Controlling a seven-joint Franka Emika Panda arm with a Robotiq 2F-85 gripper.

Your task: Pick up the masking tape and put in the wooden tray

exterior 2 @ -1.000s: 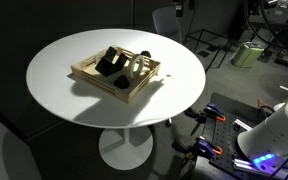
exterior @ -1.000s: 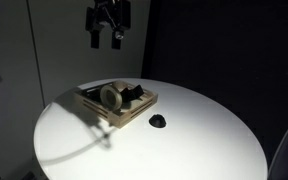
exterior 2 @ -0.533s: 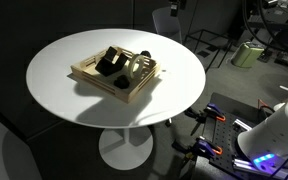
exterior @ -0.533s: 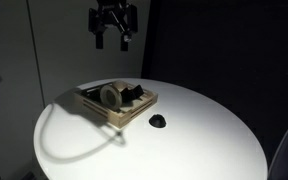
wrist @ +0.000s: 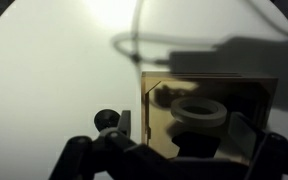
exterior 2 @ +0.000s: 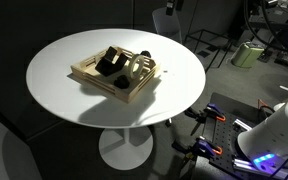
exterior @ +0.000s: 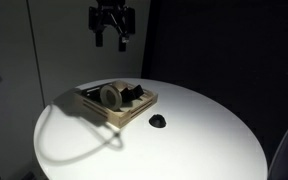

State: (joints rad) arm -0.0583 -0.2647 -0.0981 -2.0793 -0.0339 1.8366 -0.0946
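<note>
Gripper [exterior: 112,40]: it hangs high above the table [exterior: 194,140], fingers spread, nothing between them. Against the picture from a second ago we record a small sideways drift. Over the last half second it has barely moved. The looping shadow on the tabletop (apparently cast by a cable) has also widened over that second.

Below the gripper, the masking tape [exterior: 111,96] lies inside the wooden tray [exterior: 139,110], and neither has moved across the interval. The wrist view confirms this: the roll stands tilted on its edge within the tray walls.

We judge from this that the placement is done and the arm is holding still; no further step seems due.

Count:
- Gripper: one, carrying nothing.
- Masking tape: one roll, in the tray.
- Wooden tray: one, resting on the table.
- Dark item [exterior: 133,95] in the tray, just beside the roll: at least one; we cannot tell the exact number.
- Small black rounded object [exterior: 158,121]: one, on the table just outside the tray.
- Table: one, round and white.
</note>
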